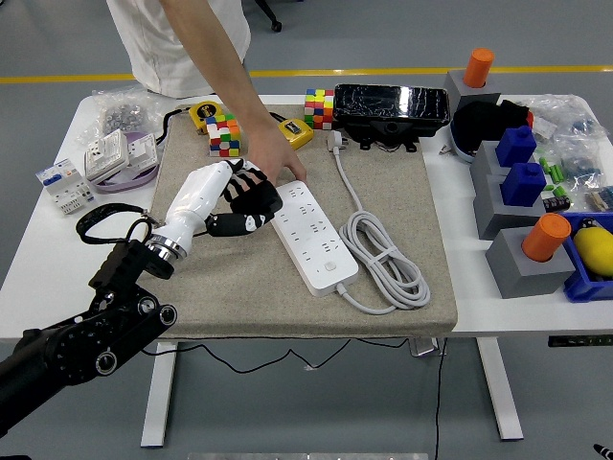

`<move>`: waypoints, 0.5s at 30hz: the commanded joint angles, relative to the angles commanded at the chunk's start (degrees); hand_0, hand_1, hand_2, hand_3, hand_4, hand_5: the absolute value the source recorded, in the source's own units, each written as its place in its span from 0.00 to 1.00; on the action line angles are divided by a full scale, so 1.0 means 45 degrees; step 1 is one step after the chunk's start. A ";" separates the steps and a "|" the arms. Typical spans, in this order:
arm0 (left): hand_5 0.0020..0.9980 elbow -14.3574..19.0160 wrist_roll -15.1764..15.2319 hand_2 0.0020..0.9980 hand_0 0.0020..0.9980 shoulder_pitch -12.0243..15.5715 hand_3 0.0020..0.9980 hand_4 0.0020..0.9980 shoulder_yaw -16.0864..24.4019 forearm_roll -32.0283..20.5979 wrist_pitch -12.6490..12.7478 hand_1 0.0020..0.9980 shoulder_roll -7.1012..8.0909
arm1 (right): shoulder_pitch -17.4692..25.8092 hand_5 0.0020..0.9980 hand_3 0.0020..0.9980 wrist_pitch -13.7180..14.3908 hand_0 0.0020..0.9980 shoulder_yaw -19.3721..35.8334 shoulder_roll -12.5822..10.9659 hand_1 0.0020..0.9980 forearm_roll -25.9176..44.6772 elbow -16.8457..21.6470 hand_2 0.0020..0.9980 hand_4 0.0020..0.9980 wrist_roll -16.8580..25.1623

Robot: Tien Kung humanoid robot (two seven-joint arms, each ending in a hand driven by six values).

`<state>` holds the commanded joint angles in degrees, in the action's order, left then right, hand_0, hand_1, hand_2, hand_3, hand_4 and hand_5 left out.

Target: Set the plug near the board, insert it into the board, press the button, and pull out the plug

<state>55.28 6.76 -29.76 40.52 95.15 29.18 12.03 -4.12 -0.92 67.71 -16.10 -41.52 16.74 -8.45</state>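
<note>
The white power strip (316, 240) lies slantwise on the grey felt mat (402, 297), its round button (330, 271) near its front end. My left hand (247, 203), white with black fingers, is shut on the black plug (255, 192) and holds it just left of the strip's far end, clear of the sockets. A person's hand (278, 158) reaches down from the far side and rests at the strip's far end, right behind my fingers. The strip's own white cable (383, 254) is coiled to its right.
Two colour cubes (320, 107) (222, 134), a yellow tape measure (295, 132) and a black device (391, 107) line the mat's far edge. Grey blocks with blue and orange pieces (525, 182) stand at the right. White switch parts (65, 182) lie at far left.
</note>
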 joint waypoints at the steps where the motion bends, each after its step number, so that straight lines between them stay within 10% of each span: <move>1: 0.00 -0.0097 -0.0024 0.48 0.33 0.0030 0.55 0.70 0.0004 0.0012 -0.0034 0.46 0.0028 | -0.0003 0.41 0.54 0.0001 0.57 0.0014 0.0007 0.63 -0.0007 0.0003 0.60 0.88 0.0002; 15: 0.00 -0.0614 -0.0873 0.56 0.45 0.0600 0.57 0.85 0.0359 0.0561 -0.0943 0.56 0.0476 | -0.0039 0.41 0.54 0.0006 0.57 0.0157 0.0034 0.63 -0.0094 0.0018 0.60 0.88 -0.0005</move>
<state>52.51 2.83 -27.06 42.13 97.67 24.94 14.17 -4.30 -0.90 68.42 -15.95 -41.94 16.82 -8.47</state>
